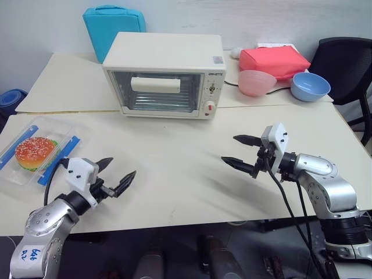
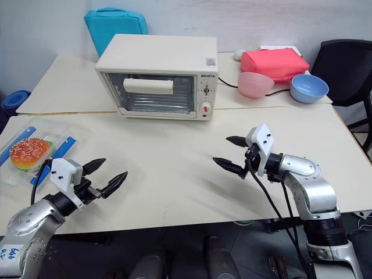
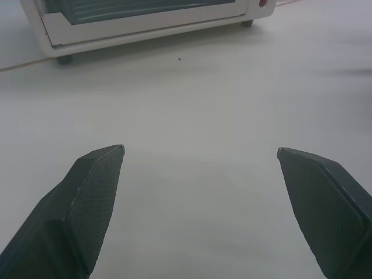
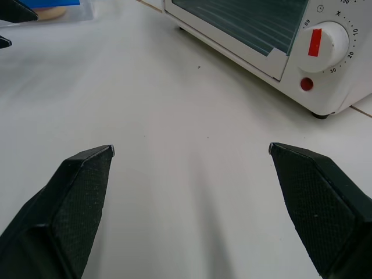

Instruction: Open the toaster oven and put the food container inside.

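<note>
a cream toaster oven [image 1: 165,75] stands at the back of a pale bench [image 1: 174,168], its glass door shut, a bar handle [image 1: 155,84] across the top of the door and knobs and a red button [image 1: 210,107] down its right side. the food container [image 1: 36,150], a clear box with blue clips and a toy burger inside, lies on the bench at the robot's far left, well apart from the oven. the left pincer [image 1: 114,175] hovers over the bench just beside the container, its two black fingers spread wide and holding nothing. the right pincer [image 1: 243,153] hovers over the right half of the bench, in front of the oven's knob side, also spread wide and empty. behind the oven stands a blue bag [image 1: 113,26]. to the oven's right sit a pink bowl [image 1: 256,82], a blue bowl [image 1: 310,86] and a red pouch [image 1: 274,61]. a black chair [image 1: 349,67] stands at the bench's far right corner.
</note>
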Available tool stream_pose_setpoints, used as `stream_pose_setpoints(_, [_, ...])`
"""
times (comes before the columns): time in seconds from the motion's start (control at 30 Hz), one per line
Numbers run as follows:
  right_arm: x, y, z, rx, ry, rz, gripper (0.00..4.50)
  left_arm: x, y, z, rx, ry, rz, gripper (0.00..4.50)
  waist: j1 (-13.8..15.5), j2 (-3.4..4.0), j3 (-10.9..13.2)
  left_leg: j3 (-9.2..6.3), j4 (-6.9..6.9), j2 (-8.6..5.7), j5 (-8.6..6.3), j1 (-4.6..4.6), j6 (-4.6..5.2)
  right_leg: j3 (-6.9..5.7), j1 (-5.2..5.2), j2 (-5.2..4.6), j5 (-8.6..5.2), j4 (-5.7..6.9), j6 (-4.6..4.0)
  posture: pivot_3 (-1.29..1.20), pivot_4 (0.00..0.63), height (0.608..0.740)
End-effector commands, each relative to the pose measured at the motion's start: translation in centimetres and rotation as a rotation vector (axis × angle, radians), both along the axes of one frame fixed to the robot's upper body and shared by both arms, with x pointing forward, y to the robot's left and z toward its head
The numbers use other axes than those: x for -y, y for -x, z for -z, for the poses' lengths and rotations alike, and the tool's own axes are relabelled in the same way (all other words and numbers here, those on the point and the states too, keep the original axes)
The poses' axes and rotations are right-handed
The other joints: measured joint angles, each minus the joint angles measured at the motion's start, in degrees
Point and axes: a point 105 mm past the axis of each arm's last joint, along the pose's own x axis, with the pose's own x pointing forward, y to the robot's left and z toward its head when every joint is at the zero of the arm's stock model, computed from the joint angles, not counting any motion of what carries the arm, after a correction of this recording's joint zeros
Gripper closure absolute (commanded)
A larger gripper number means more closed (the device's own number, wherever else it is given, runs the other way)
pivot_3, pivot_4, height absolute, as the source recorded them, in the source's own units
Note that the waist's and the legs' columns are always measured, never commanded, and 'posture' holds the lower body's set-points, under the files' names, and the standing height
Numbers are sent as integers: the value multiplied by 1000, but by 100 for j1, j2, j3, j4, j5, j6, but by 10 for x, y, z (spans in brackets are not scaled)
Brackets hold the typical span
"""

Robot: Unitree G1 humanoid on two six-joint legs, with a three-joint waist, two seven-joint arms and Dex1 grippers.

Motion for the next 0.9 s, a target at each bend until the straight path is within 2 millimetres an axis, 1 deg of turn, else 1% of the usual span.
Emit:
stream_pose_setpoints(0.03, [-5,-1,-8,48,-5,-10,40,8,4,-7,38,-33,21,0,-4,0,0,0,0,0,0,0,0,0,0,0,0,0,0,0,150,740])
stream_pose_setpoints(0.17, [-6,-5,-8,59,-1,-1,40,5,1,-9,35,11,-20,0,-2,0,0,0,0,1,0,0,0,1,0,-1,0,0,0,0,150,740])
stream_pose_setpoints(0.37, [-7,-6,-6,32,-8,0,40,2,1,-12,23,34,-21,0,-3,0,0,-1,0,1,0,0,0,-1,0,0,0,0,0,0,150,740])
stream_pose_setpoints(0.47, [-12,-5,-8,40,-10,-9,40,2,-1,-13,23,24,-24,0,-2,0,0,-1,0,0,0,0,0,-1,0,0,0,0,0,0,150,740])
stream_pose_setpoints(0.53, [-19,-4,-10,42,-20,-34,40,6,-3,-18,31,47,1,0,-2,0,0,-1,0,0,0,0,0,-1,0,0,0,1,0,0,150,740])
stream_pose_setpoints(0.67, [-42,-9,-21,62,-57,-87,40,11,-1,-38,53,80,92,0,-47,0,0,0,0,2,0,3,0,0,-1,2,0,5,0,0,150,740])
stream_pose_setpoints(0.77, [-57,-24,-33,86,-78,-88,40,2,-2,-64,88,75,122,0,-78,0,0,-4,0,7,0,4,0,-4,-1,5,-2,9,-4,0,150,740])
stream_pose_setpoints(0.9, [-78,-52,-54,129,-94,-62,40,-16,-4,-103,154,32,106,0,-121,-1,1,-11,0,5,0,4,-1,-11,-3,0,-3,12,-8,0,150,740])
